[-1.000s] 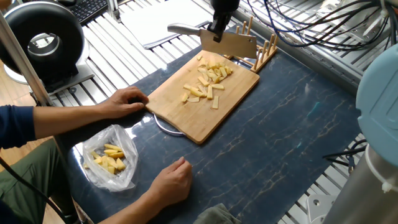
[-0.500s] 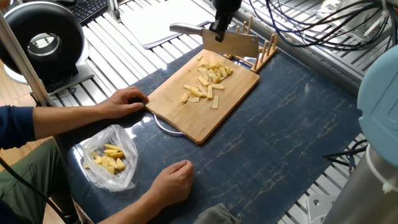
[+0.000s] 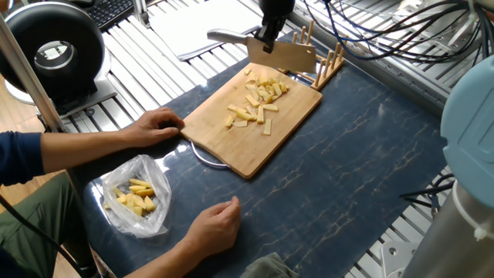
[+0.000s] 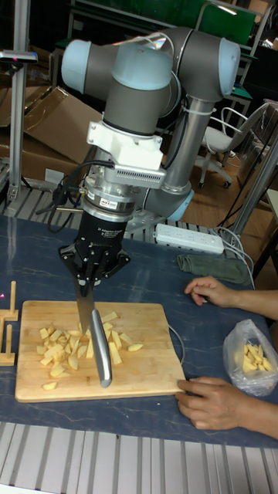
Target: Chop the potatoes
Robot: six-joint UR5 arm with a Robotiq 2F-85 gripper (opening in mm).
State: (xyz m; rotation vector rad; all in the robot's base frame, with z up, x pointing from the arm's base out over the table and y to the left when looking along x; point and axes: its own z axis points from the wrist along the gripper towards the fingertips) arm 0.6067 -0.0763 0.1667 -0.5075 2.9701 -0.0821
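You had the tool (image 4: 92, 285) clamped on a cleaver (image 3: 282, 55), its broad blade hanging over the far end of the wooden cutting board (image 3: 231, 147), above the potatoes (image 3: 258, 100) rather than in them. Those pale yellow pieces lay scattered on the board's far half, mostly short sticks and chunks already, with a denser cluster right under the blade. In the tall fixed view the blade (image 4: 83, 312) stood near vertical with the steel handle (image 4: 100, 351) pointing toward the board's front edge.

To do this stroke well, you likely needed to bring the edge down square onto the thickest cluster, not the loose outliers, and press to the wood so pieces separated fully. Keeping the blade upright should have stopped sticks from skidding sideways.

A person's hand (image 3: 158, 123) rested at the board's near corner, holding it; the other hand (image 3: 214, 224) lay on the bench (image 3: 363, 162) beside a plastic bag of potato pieces (image 3: 137, 194). Both sat well apart from the blade. A wooden rack (image 3: 328, 62) stood just beyond the board.
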